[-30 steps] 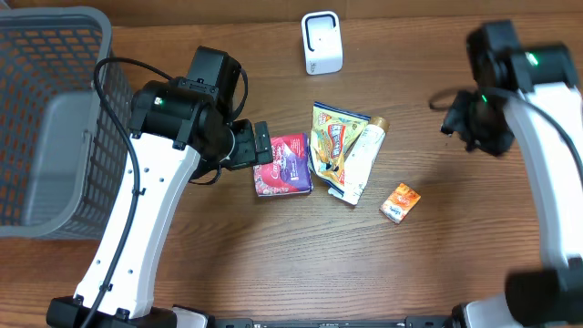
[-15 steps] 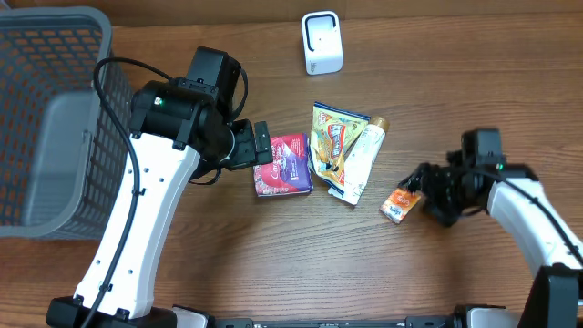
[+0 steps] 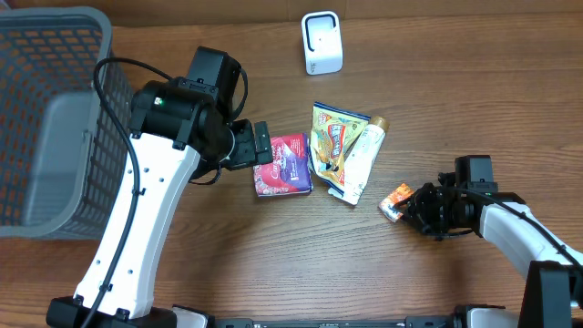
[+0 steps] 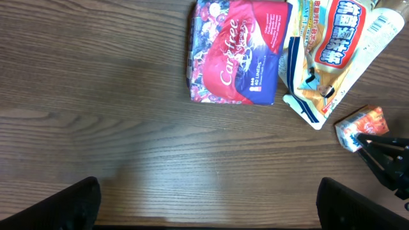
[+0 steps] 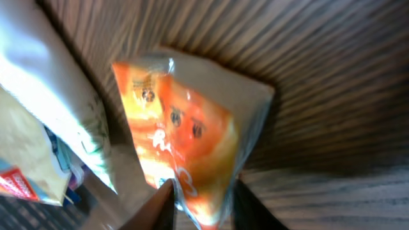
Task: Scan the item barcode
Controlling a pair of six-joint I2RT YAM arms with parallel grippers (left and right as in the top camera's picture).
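Orange packet [image 3: 399, 201] flat on tabletop [image 3: 455, 109], right of centre, toward near edge. Right gripper [image 3: 417, 207] is closing on its end, not yet clamped; close view blurry. End grip likely leaves faces free for white scanner [image 3: 322, 43] at far edge. Left gripper [image 4: 211, 214] spread wide, holding nothing.

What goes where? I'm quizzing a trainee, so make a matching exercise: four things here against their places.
Things:
1. white scanner
2. red packet
3. orange packet
4. grey basket

Places:
A. between the fingers of the right gripper
B. at the far left
C. just ahead of the left gripper
D. alone, at the back

Pairs: 1-D, 2-C, 3-A, 4-B.
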